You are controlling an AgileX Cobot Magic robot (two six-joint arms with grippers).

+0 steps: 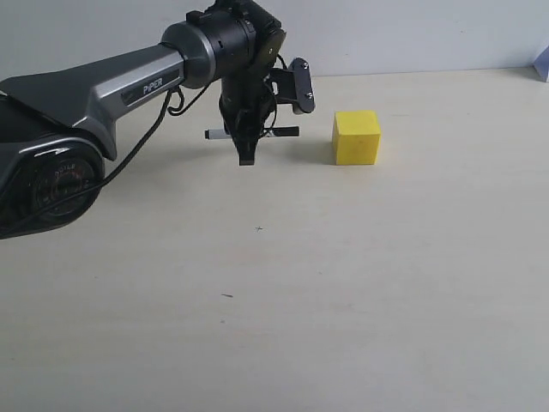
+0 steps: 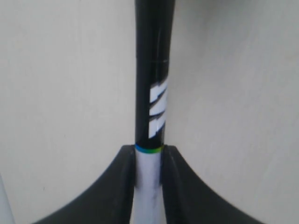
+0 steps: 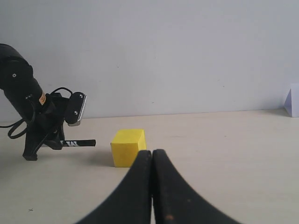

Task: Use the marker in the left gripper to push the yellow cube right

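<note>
The yellow cube point(image 1: 356, 137) rests on the pale table point(image 1: 283, 292). To its left, my left gripper point(image 1: 246, 151) points down at the table and is shut on the marker point(image 1: 254, 133), which lies level just above the surface. The marker's black tip points at the cube, with a small gap between them. In the left wrist view, the fingers point(image 2: 121, 186) clamp the white barrel just behind the black cap point(image 2: 152, 84). My right gripper point(image 3: 152, 155) is shut and empty, with the cube point(image 3: 127, 147) well beyond its tips and the marker point(image 3: 78, 143) further left.
A pale lilac object point(image 1: 542, 63) sits at the table's far right edge, also visible as a lilac object point(image 3: 292, 100) in the right wrist view. A light wall point(image 1: 412, 34) runs behind the table. The PiPER arm point(image 1: 94, 94) spans the left side.
</note>
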